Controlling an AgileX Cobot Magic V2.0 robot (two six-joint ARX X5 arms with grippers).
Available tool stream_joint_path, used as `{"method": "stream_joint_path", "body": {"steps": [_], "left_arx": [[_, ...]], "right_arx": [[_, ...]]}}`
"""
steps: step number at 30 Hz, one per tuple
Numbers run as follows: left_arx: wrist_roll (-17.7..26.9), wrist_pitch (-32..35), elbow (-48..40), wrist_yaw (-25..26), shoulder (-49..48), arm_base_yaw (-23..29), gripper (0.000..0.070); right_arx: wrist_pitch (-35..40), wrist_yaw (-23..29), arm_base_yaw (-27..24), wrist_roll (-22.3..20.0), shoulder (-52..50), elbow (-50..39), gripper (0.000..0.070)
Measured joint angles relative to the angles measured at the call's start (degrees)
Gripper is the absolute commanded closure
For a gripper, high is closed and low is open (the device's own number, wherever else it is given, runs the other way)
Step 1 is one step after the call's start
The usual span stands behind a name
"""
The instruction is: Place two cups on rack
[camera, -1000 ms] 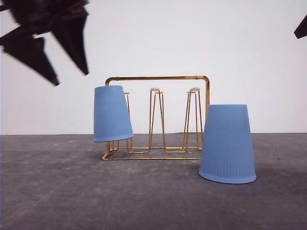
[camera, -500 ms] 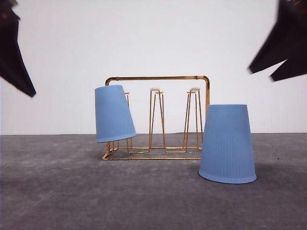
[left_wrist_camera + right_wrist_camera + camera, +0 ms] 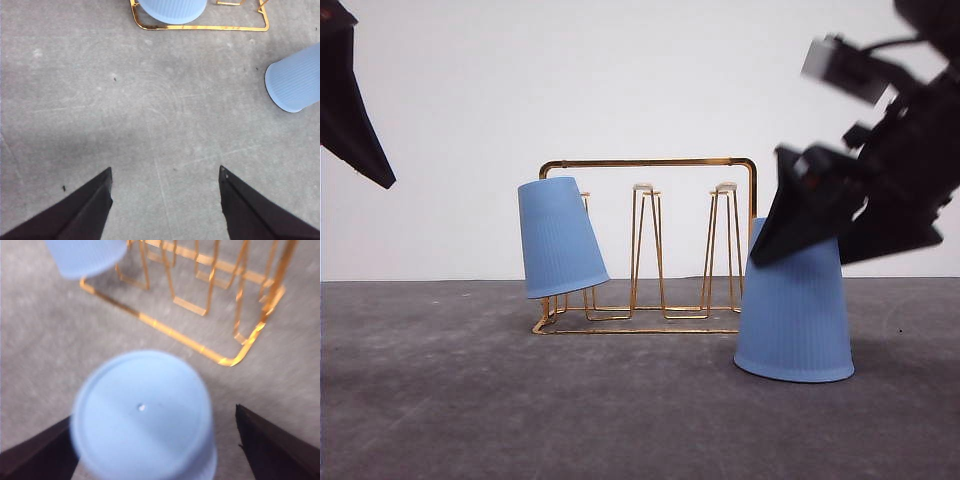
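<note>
— black right gripper [image 3: 800,235], where is it?
— right of frame, blurred, over the upturned cup [image 3: 794,310] on the table [image 3: 470,400]; fingers wide, one each side of its flat top.
— the left gripper [image 3: 165,200]?
— upper left, cut off; open wide over bare table.
— other cup [image 3: 562,238]?
— tilted on the rack [image 3: 650,245], at its left end, hiding its left prong.

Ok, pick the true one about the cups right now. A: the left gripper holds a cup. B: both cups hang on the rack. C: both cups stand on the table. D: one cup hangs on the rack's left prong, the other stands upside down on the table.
D: one cup hangs tilted on the rack, the other cup stands upside down on the table under the right gripper.
</note>
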Motion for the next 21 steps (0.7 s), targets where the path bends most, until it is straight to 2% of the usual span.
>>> {"method": "stream_joint_path", "body": {"steps": [2, 5, 7, 10, 12, 19, 21], "left_arx": [[-0.01, 0.00, 0.00, -0.02, 0.00, 0.00, 0.0312], [-0.01, 0.00, 0.00, -0.02, 0.00, 0.00, 0.0312], [-0.03, 0.00, 0.00, -0.02, 0.00, 0.00, 0.0312], [-0.03, 0.00, 0.00, -0.02, 0.00, 0.00, 0.0312], [-0.03, 0.02, 0.00, -0.02, 0.00, 0.00, 0.0312], [-0.04, 0.18, 0.00, -0.20, 0.00, 0.00, 0.0312], [-0.05, 0.20, 0.00, -0.20, 0.00, 0.00, 0.0312]], "right_arx": [[0.56, -0.55, 0.00, 0.12, 2.22, 0.00, 0.0159], [0.83, -1.01, 0.05, 1.08, 3.48, 0.00, 0.0333], [0.91, -1.42, 0.04, 1.86, 3.29, 0.02, 0.0390], [-1.22, -2.59, -0.07, 3.73, 2.15, 0.44, 0.0391], [-5.66, -2.92, -0.06, 4.96, 0.49, 2.15, 0.0391], [-23.58, -2.62, -0.04, 5.45, -0.86, 16.66, 0.0390], [-26.73, -1.61, -0.04, 5.06, -0.86, 20.30, 0.0390]]}}
